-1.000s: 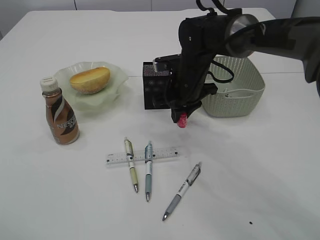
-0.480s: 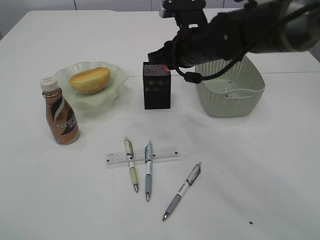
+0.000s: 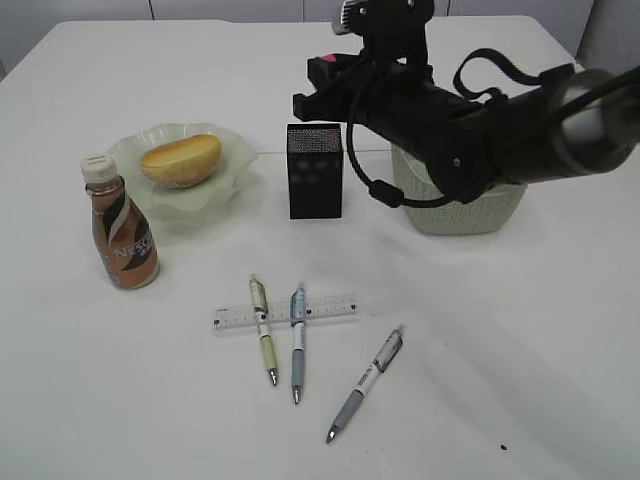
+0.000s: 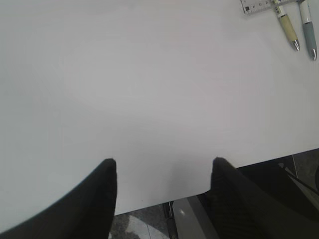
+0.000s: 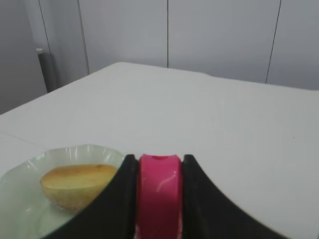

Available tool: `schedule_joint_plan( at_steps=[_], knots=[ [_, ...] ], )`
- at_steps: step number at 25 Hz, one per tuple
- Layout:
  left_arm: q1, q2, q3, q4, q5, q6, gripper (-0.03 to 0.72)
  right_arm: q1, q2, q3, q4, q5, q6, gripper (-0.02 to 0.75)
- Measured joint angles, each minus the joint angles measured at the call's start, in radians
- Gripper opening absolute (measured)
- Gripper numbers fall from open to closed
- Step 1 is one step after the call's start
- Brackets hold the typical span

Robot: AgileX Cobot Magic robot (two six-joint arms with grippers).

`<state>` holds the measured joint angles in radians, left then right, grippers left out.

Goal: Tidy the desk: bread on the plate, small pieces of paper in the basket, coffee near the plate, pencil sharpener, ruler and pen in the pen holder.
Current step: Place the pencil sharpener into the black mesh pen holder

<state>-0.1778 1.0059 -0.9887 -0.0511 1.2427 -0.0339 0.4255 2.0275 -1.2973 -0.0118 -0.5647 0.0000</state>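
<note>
A white surface (image 3: 520, 330) carries the clutter. The right hand (image 5: 159, 199) is clamped on a pink plastic pencil sharpener (image 5: 159, 196), raised above the black rectangular pen holder (image 3: 315, 170), which stands just below it. Beyond the hand, a golden bread half (image 5: 77, 184) lies on a pale green glass plate (image 5: 20, 199). The left hand (image 4: 162, 172) hangs apart over bare surface

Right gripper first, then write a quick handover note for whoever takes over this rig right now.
Right gripper: shut on the pink pencil sharpener, held above the black pen holder.
Left gripper: open, holding nothing, at the table's near edge.
Done: bread on the plate, coffee bottle beside it.
Left: sharpener into the holder, then the ruler and three pens still on the table.
Basket: contents hidden by the arm.
</note>
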Motion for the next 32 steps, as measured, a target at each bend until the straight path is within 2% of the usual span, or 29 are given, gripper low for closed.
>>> schedule_joint_plan(
  at_steps=[7,11,32],
  knots=[
    [0.0,0.0,0.0,0.0,0.0,0.0,0.433,0.0,0.145,-0.117,0.004,-0.025,-0.018,0.169],
    [0.0,0.0,0.0,0.002,0.0,0.0,0.433,0.0,0.194,-0.176,0.051,-0.025,-0.064,0.169],
    [0.0,0.0,0.0,0.008,0.0,0.0,0.433,-0.006,0.276,-0.282,0.09,0.077,-0.083,0.172]
  ],
)
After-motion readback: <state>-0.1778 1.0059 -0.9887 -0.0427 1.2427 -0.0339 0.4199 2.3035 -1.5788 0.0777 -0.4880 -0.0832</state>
